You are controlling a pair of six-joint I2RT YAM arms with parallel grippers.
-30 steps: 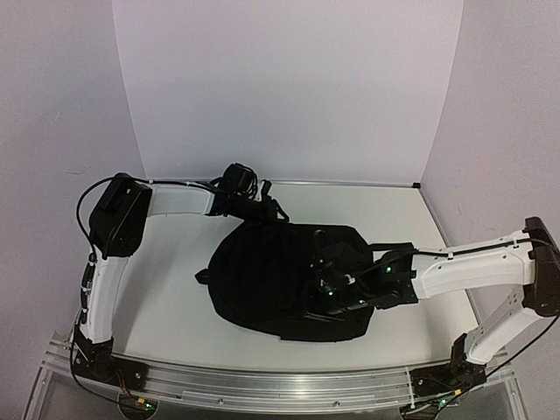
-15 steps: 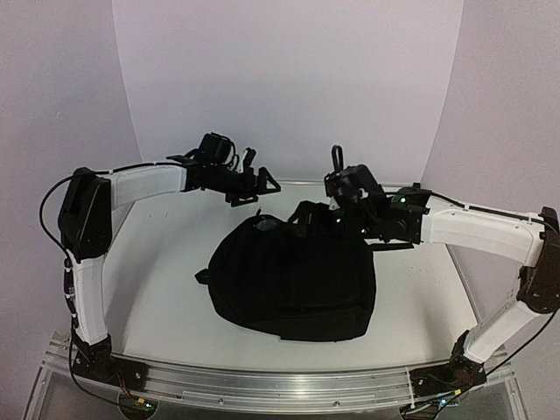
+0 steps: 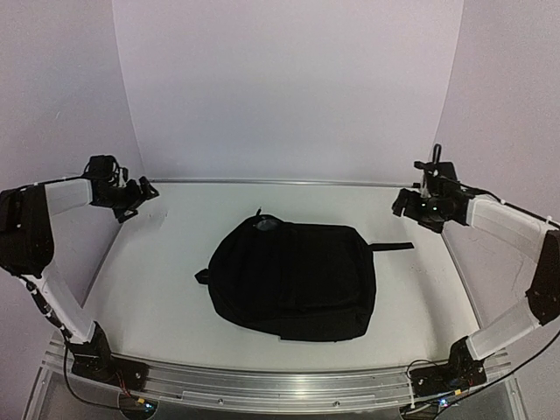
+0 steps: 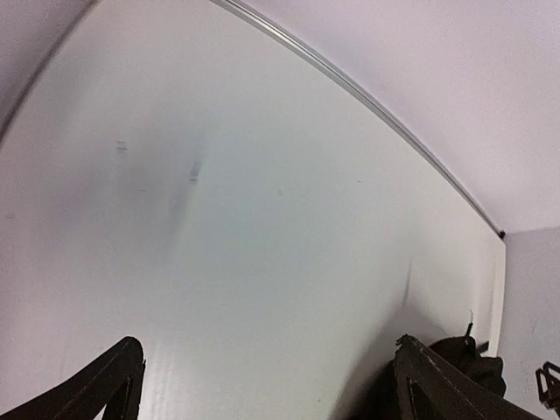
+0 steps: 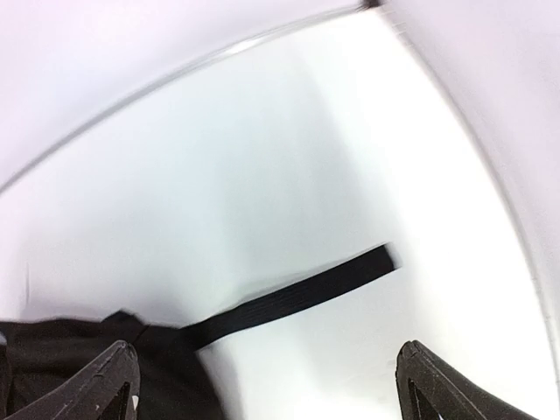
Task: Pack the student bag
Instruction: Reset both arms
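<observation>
The student bag (image 3: 293, 280) is a big black backpack lying flat in the middle of the white table, and I cannot see any opening in it. One webbing strap (image 3: 391, 247) trails off its right side. My left gripper (image 3: 136, 199) hangs open at the far left edge, well clear of the bag. My right gripper (image 3: 411, 208) hangs open at the far right, above the strap's end. The left wrist view has open jaws (image 4: 271, 394) over bare table, with a bit of the bag (image 4: 477, 363) at lower right. The right wrist view has open jaws (image 5: 267, 385) above the strap (image 5: 289, 297).
White walls close the table at the back and on both sides, meeting it along a metal rail (image 3: 280, 182). An aluminium rail (image 3: 262, 385) carrying the arm bases runs along the near edge.
Both grippers have let go of the bag, opened wide and swung up and outward to the table's sides. The bag now lies flat and untouched.
</observation>
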